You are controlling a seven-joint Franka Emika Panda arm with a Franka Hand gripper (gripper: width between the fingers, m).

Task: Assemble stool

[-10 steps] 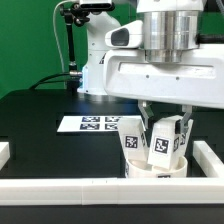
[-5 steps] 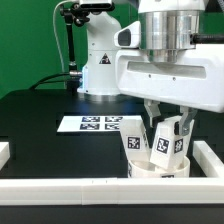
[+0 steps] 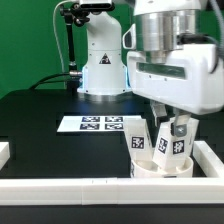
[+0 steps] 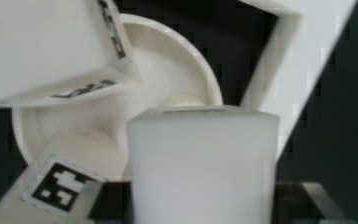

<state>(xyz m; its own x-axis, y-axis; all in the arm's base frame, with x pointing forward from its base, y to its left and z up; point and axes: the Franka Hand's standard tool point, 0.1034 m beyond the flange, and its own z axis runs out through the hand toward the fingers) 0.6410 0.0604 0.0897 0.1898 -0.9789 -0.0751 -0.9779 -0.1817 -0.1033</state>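
A leg (image 3: 178, 141) is seemingly clamped by the gripper (image 3: 176, 128) over the seat (image 3: 160, 168) near the exterior view's right rail (image 3: 212, 160), leg-fitting apparently underway; twisting it home is judged next.

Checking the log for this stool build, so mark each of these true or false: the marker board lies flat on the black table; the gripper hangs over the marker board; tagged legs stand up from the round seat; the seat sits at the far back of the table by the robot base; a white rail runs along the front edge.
1. The marker board lies flat on the black table. True.
2. The gripper hangs over the marker board. False: it is over the seat, at the legs.
3. Tagged legs stand up from the round seat. True.
4. The seat sits at the far back by the robot base. False: it is near the front rail.
5. A white rail runs along the front edge. True.
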